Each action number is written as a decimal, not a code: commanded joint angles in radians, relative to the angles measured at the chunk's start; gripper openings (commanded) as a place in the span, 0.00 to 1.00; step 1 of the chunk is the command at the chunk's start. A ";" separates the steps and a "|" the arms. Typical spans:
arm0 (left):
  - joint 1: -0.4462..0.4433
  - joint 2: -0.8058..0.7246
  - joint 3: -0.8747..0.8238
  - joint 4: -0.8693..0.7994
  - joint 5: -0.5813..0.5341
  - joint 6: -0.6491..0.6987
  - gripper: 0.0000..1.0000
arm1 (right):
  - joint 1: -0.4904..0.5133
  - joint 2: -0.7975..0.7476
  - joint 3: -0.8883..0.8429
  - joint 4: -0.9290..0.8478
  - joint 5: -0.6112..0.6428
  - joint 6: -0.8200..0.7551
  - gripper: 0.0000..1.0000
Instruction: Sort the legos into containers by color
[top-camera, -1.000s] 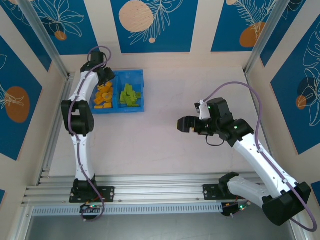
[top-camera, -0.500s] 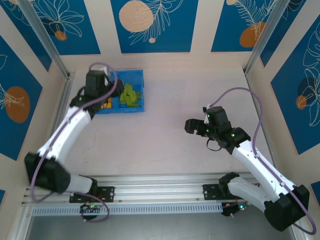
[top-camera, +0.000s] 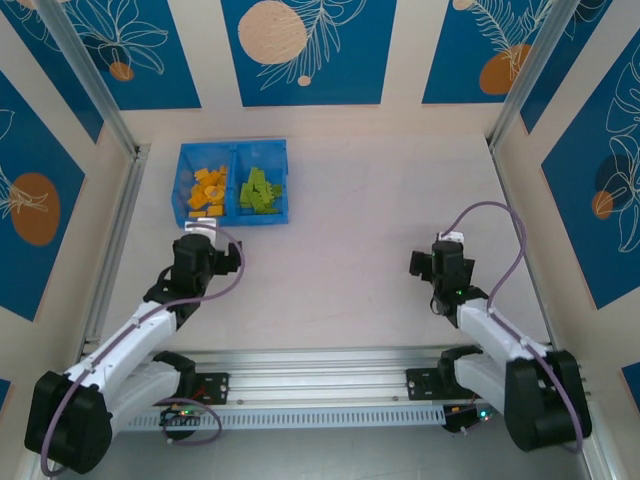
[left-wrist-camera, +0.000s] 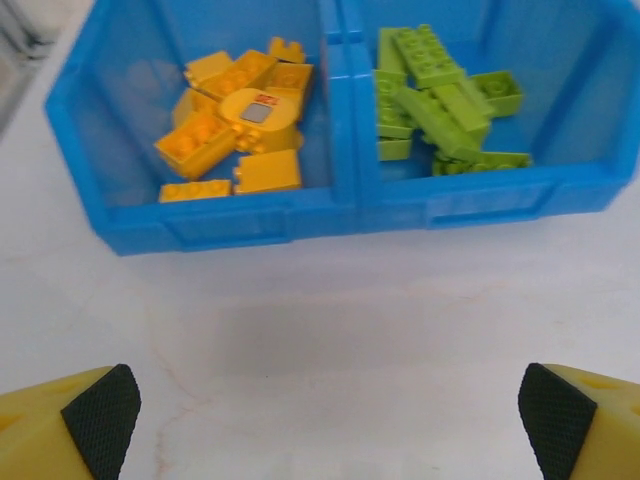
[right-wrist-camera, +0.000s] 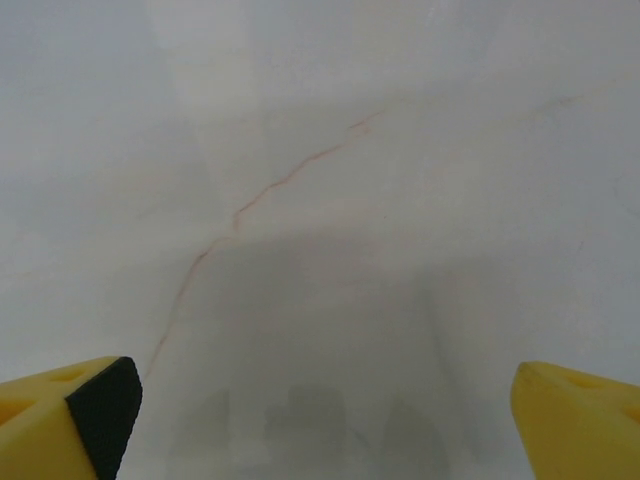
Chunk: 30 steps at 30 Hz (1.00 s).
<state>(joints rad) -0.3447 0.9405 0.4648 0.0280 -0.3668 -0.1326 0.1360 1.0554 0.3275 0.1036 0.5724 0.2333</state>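
The blue bin (top-camera: 231, 214) (left-wrist-camera: 340, 215) stands at the far left of the table. Its left compartment holds several orange-yellow legos (top-camera: 206, 192) (left-wrist-camera: 235, 135); its right compartment holds several lime green legos (top-camera: 262, 190) (left-wrist-camera: 440, 100). My left gripper (top-camera: 200, 243) (left-wrist-camera: 325, 425) hangs open and empty over bare table just in front of the bin, its yellow fingers (left-wrist-camera: 85, 425) wide apart. My right gripper (top-camera: 432, 262) (right-wrist-camera: 320, 420) is open and empty too, low over bare table on the right, far from the bin.
The pale marble-like tabletop (top-camera: 340, 250) has a thin reddish vein (right-wrist-camera: 250, 205). Patterned walls close in the back and both sides. An aluminium rail (top-camera: 320, 365) with both arm bases runs along the near edge.
My left arm has drawn back from over the bin toward its base, uncovering both compartments. My right arm has also pulled back and folded low toward the near right.
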 joint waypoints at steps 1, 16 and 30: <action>0.041 0.016 -0.043 0.201 -0.103 0.068 1.00 | -0.056 0.104 0.046 0.262 -0.104 -0.036 0.96; 0.297 0.489 -0.137 0.846 0.244 0.118 1.00 | -0.090 0.469 0.060 0.761 -0.245 -0.093 0.99; 0.292 0.595 -0.061 0.799 0.365 0.177 1.00 | -0.091 0.470 0.058 0.766 -0.251 -0.095 0.99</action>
<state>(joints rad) -0.0582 1.5402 0.3885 0.8005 -0.0360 0.0299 0.0452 1.5352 0.3717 0.8085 0.3202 0.1581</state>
